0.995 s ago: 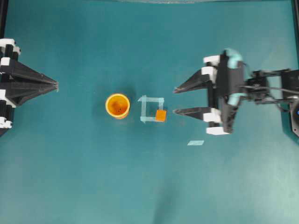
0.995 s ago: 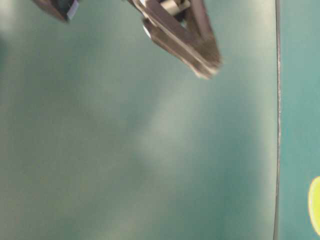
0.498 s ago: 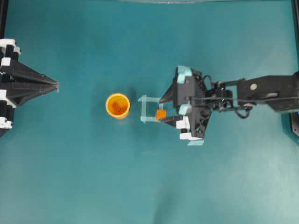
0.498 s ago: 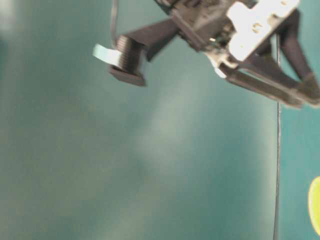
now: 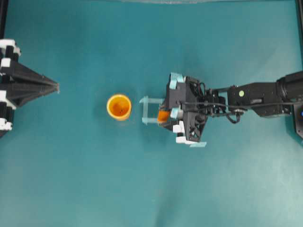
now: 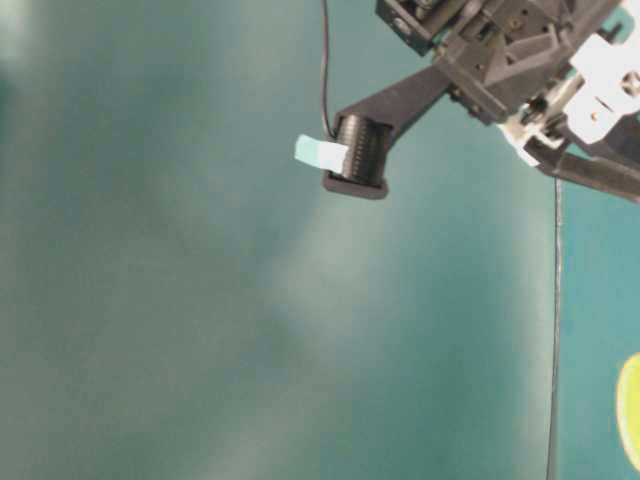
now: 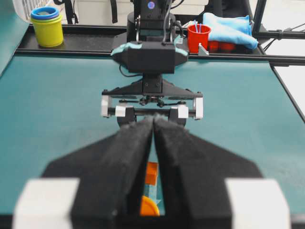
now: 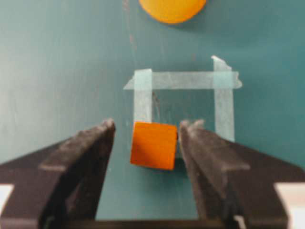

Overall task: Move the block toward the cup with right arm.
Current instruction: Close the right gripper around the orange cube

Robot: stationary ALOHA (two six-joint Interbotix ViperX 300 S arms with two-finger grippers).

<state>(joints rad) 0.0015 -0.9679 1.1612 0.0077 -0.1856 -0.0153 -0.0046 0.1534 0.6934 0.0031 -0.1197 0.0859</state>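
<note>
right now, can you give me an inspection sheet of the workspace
surface: teal table, bare apart from the items below
job's things: orange block on the table between the right gripper's jaws, on one end of a three-sided pale blue tape outline; cup upright, apart from the block
clutter: loose tape strip by the right gripper
grippers: right gripper open, jaws either side of the block, whether they touch it is unclear; left gripper shut, parked at the edge
cables: black cable along the right arm
surroundings: red cup, blue cloth, stacked yellow and blue cups beyond the table
</note>
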